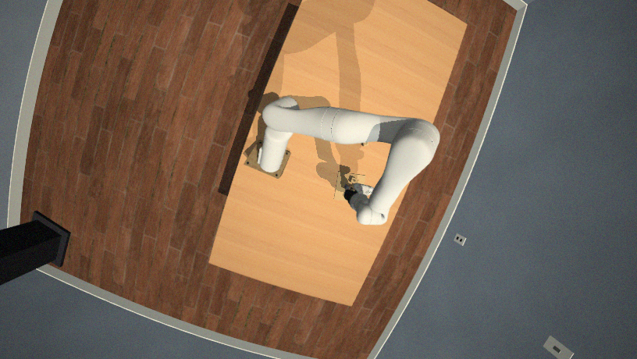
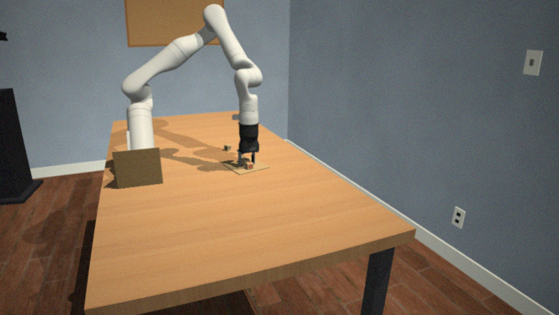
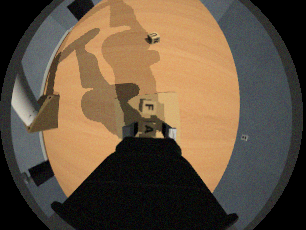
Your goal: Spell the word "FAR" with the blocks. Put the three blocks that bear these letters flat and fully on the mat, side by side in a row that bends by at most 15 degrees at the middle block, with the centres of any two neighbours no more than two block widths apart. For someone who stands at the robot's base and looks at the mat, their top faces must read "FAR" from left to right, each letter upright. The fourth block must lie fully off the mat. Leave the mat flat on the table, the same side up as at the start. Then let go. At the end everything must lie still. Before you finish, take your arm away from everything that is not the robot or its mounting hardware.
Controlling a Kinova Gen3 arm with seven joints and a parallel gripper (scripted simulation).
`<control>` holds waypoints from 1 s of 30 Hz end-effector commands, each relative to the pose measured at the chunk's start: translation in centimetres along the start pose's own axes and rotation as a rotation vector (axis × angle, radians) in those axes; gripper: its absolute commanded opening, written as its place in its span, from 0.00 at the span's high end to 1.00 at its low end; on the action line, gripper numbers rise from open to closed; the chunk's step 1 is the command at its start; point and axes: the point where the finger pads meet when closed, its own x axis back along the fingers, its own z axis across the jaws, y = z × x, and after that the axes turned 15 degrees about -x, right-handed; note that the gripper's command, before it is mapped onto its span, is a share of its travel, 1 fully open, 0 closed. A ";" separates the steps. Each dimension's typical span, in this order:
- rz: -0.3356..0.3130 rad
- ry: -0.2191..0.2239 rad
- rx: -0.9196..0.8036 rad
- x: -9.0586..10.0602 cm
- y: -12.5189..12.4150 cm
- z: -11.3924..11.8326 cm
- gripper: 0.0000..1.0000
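The thin tan mat [image 1: 339, 192] [image 2: 259, 168] [image 3: 173, 102] lies flat on the table. My gripper [image 2: 246, 161] [image 3: 149, 127] is open low over it, pointing down. In the wrist view, a block showing A [image 3: 149, 128] lies between the open fingers, in shadow. The block showing F [image 3: 149, 106] lies on the mat beside it, towards the top of that view. Another block [image 1: 364, 143] [image 2: 227, 147] [image 3: 153, 38] lies off the mat. In the exterior view, a block with a red mark on its side [image 2: 249, 166] stands on the mat by the fingers; its top letter is unclear. No fourth block can be told apart.
The robot's base plate [image 1: 277, 175] [image 2: 138, 168] [image 3: 46, 116] is at the table's near-base edge. The arm arches above the table [image 1: 285, 232] [image 2: 234, 227] and covers part of it in the top view. Arm shadows cross the mat's base-side part.
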 end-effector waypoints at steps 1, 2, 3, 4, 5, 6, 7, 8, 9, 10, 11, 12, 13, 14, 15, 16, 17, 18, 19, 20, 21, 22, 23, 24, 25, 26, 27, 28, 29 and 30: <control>-0.001 0.002 0.001 -0.2 0.0 0.0 0.00; -0.001 0.002 0.001 -0.2 0.0 0.0 0.00; -0.001 0.002 0.001 -0.2 0.0 0.0 0.00; -0.001 0.002 0.001 -0.2 0.0 0.0 0.00; -0.001 0.002 0.001 -0.2 0.0 0.0 0.00; -0.001 0.002 0.001 -0.2 0.0 0.0 0.00; -0.001 0.002 0.001 -0.2 0.0 0.0 0.00; -0.001 0.002 0.001 -0.2 0.0 0.0 0.00; -0.001 0.002 0.001 -0.2 0.0 0.0 0.00; -0.001 0.002 0.001 -0.2 0.0 0.0 0.00; -0.001 0.002 0.001 -0.2 0.0 0.0 0.21; -0.001 0.002 0.001 -0.2 0.0 0.0 0.21; -0.001 0.002 0.001 -0.2 0.0 0.0 0.21; -0.001 0.002 0.001 -0.2 0.0 0.0 0.21; -0.001 0.002 0.001 -0.2 0.0 0.0 0.21; -0.001 0.002 0.001 -0.2 0.0 0.0 0.21; -0.001 0.002 0.001 -0.2 0.0 0.0 0.21; -0.001 0.002 0.001 -0.2 0.0 0.0 0.21; -0.001 0.002 0.001 -0.2 0.0 0.0 0.21; -0.001 0.002 0.001 -0.2 0.0 0.0 0.21; -0.001 0.002 0.001 -0.2 0.0 0.0 0.21; -0.001 0.002 0.001 -0.2 0.0 0.0 0.21; -0.001 0.002 0.001 -0.2 0.0 0.0 0.21; -0.001 0.002 0.001 -0.2 0.0 0.0 0.21; -0.001 0.002 0.001 -0.2 0.0 0.0 0.21; -0.001 0.002 0.001 -0.2 0.0 0.0 0.21; -0.001 0.002 0.001 -0.2 0.0 0.0 0.21; -0.001 0.002 0.001 -0.2 0.0 0.0 0.51; -0.001 0.002 0.001 -0.2 0.0 0.0 0.51; -0.001 0.002 0.001 -0.2 0.0 0.0 0.51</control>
